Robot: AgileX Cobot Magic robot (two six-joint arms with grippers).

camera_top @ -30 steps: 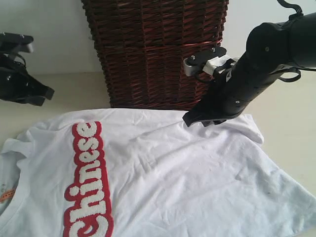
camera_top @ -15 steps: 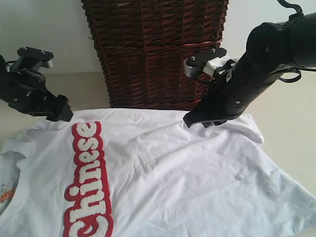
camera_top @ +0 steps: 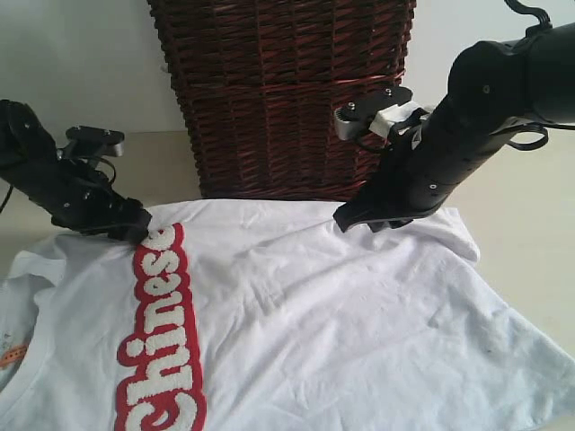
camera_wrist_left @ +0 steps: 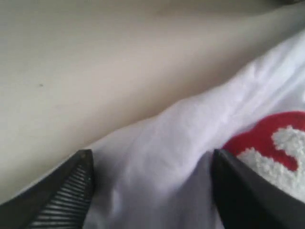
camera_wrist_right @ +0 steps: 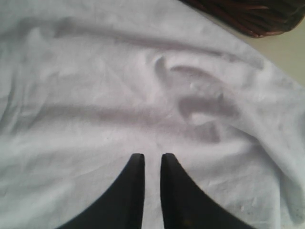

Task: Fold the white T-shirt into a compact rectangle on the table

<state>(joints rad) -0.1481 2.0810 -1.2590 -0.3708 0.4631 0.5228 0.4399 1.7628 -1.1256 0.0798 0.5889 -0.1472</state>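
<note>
The white T-shirt (camera_top: 314, 323) lies spread on the table (camera_top: 521, 224), its red-outlined lettering (camera_top: 157, 323) running along the left side. My left gripper (camera_top: 135, 229) is open at the shirt's far left edge beside the top of the lettering. In the left wrist view, the left gripper (camera_wrist_left: 150, 160) has its jaws wide apart around a ridge of the T-shirt (camera_wrist_left: 167, 143), the lettering (camera_wrist_left: 271, 143) just beside it. My right gripper (camera_top: 346, 218) sits at the shirt's far edge near the right sleeve. The right wrist view shows that gripper (camera_wrist_right: 152, 157) nearly closed and empty above the cloth (camera_wrist_right: 95, 95), only a narrow gap between the jaws.
A dark brown wicker basket (camera_top: 278, 90) stands right behind the shirt, between the two arms, and its base (camera_wrist_right: 248, 14) shows in the right wrist view. An orange neck tag (camera_top: 9, 356) peeks out at the lower left. Bare table (camera_wrist_left: 95, 57) lies left of the shirt.
My left gripper has opened and travelled right and down from the back left, onto the shirt's edge by the lettering. The right arm has stayed put.
</note>
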